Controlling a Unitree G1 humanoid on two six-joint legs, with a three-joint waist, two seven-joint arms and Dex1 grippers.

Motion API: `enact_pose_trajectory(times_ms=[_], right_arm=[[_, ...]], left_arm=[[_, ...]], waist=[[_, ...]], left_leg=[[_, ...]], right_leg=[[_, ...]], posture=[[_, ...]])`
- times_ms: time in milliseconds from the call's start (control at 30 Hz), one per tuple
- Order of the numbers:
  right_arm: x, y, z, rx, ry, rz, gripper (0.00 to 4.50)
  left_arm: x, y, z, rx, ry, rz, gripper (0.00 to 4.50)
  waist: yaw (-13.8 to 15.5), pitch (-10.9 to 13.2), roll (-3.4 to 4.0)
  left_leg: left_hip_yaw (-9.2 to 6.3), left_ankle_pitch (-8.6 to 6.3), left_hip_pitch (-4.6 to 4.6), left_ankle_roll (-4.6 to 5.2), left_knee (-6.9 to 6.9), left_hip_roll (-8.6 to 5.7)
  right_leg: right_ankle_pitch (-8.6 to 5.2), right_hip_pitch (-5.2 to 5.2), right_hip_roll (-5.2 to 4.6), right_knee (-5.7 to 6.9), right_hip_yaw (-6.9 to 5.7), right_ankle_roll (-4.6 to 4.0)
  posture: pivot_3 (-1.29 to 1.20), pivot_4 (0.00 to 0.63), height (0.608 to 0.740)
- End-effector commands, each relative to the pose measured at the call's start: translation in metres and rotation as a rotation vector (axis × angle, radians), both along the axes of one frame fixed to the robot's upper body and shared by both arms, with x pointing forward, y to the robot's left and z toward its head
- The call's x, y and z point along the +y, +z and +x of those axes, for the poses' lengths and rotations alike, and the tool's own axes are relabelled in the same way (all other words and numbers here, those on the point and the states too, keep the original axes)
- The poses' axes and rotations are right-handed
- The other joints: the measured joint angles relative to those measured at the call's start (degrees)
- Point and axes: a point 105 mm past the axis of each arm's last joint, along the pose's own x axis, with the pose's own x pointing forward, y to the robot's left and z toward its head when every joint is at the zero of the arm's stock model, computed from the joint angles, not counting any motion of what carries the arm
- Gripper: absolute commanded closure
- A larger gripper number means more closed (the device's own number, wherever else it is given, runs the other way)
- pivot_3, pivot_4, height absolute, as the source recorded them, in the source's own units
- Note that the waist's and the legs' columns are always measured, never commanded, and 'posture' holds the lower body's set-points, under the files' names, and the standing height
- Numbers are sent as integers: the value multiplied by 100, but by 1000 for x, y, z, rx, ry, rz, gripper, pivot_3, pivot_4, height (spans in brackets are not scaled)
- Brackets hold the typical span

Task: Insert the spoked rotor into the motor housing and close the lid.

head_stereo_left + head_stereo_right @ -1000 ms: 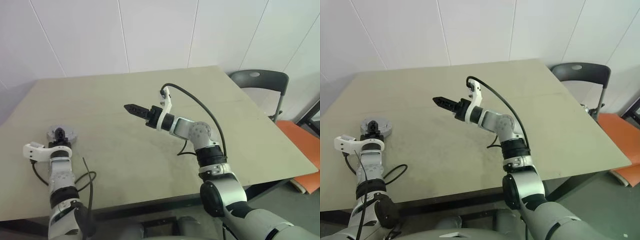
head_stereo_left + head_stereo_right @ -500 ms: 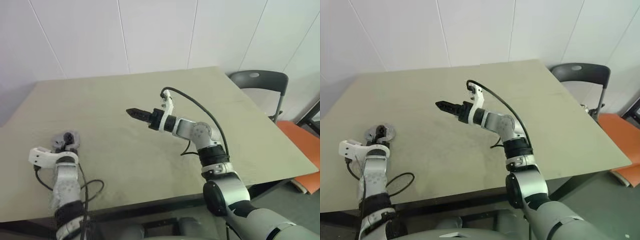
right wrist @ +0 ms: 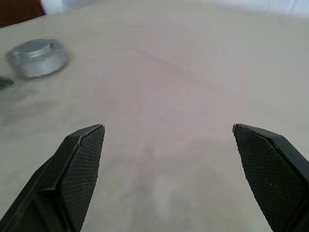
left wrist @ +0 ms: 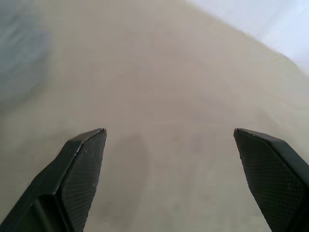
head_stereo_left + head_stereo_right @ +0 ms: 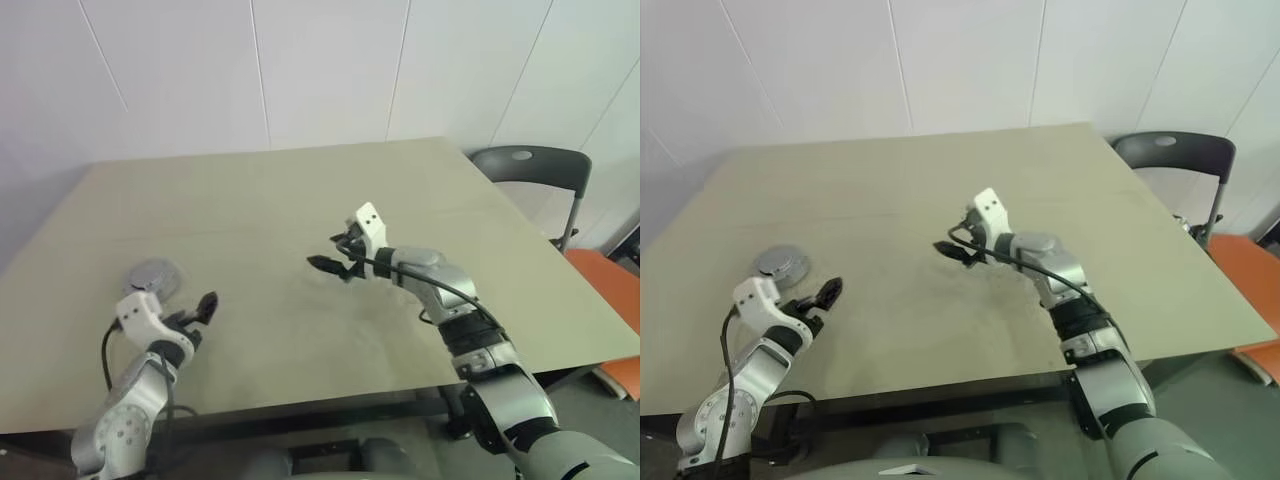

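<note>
With both the left end effector (image 5: pixel 205 303) and right end effector (image 5: pixel 952 247) spread apart and empty, the closed motor housing (image 5: pixel 780 263) just beside the left one risks a stray knock, unseating its lid (image 3: pixel 32 47).

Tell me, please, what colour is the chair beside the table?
The chair is dark grey, clearest in the left eye view.

Both head views look forward and down from above the near edge of the desk (image 5: pixel 300 200), sharing its whole top, the wall and a chair (image 5: pixel 530 165). Each wrist view looks low along the desk between its own end effector's fingers; the right one faces a silver puck (image 3: pixel 36 57).
</note>
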Motion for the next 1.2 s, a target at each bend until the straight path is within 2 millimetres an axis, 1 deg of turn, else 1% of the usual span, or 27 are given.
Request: enact_pose_trajectory(times_ms=[33, 100, 133, 233, 300, 333, 400, 533, 733, 833, 967, 1200], right_arm=[[-4, 9, 7, -90, -22, 35, 50], [-3, 2, 8, -90, -28, 42, 50], [-1, 1, 8, -94, -30, 58, 50], [2, 3, 6, -130, -29, 86, 50], [4, 1, 5, -117, -20, 100, 50], [5, 4, 4, -123, -9, 123, 50], [4, 8, 4, -131, -6, 148, 50], [4, 10, 7, -168, -18, 128, 50], [8, 15, 6, -187, -5, 123, 50], [5, 15, 6, -196, -13, 105, 50], [-7, 18, 11, -218, -56, 91, 50], [-16, 19, 10, -225, -82, 85, 50]], left_arm=[[-14, 34, 20, -246, -191, 173, 0], [-26, 44, 26, -330, -315, 165, 0], [-30, 46, 28, -352, -363, 171, 0], [-35, 43, 31, -378, -456, 222, 0], [-35, 43, 34, -396, -489, 245, 0], [-35, 43, 36, -401, -500, 256, 0], [-35, 42, 38, -410, -518, 282, 0], [-33, 43, 44, -430, -506, 316, 0], [-41, 41, 48, -448, -514, 333, 0], [-46, 38, 50, -451, -511, 326, 0], [-55, 30, 50, -447, -534, 326, 0], [-58, 23, 55, -433, -561, 311, 0]], waist=[[-9, 2, 3], [-10, 2, 3], [-14, 2, 3], [-23, 4, 6], [-16, 4, 6], [-6, 5, 6], [5, 5, 5], [18, 5, 5], [6, 5, 5], [14, 5, 5], [18, 5, 5], [19, 5, 4]], left_leg=[[1, 1, 1, -2, -1, 7], [4, 1, 3, -2, -2, 13], [4, 1, 2, -2, -3, 15], [8, 0, -10, 0, -9, 20], [7, 0, -14, 1, -12, 22], [7, 0, -16, 1, -13, 22], [7, 0, -16, 1, -12, 22], [6, 0, -15, 1, -12, 22], [5, 0, -15, 1, -12, 22], [5, 0, -15, 2, -12, 22], [5, 0, -14, 2, -12, 22], [5, 0, -15, 2, -12, 22]], right_leg=[[0, 1, 10, -2, 2, -1], [10, 1, 15, -3, 8, -18], [11, -1, 17, -3, 10, -19], [14, -18, 20, -2, 22, -19], [18, -26, 20, -2, 24, -12], [20, -29, 20, -1, 25, -9], [23, -28, 19, -1, 24, -4], [24, -26, 17, -1, 25, -1], [25, -27, 17, 1, 25, 1], [26, -28, 15, 1, 26, 1], [26, -28, 12, 4, 26, 1], [26, -27, 15, 3, 25, 2]], posture=[[0, 0, 740], [0, 0, 740], [0, 0, 740], [0, 0, 740], [0, 0, 740], [0, 0, 740], [0, 0, 740], [0, 0, 740], [0, 0, 740], [0, 0, 740], [0, 0, 740], [0, 0, 740]])
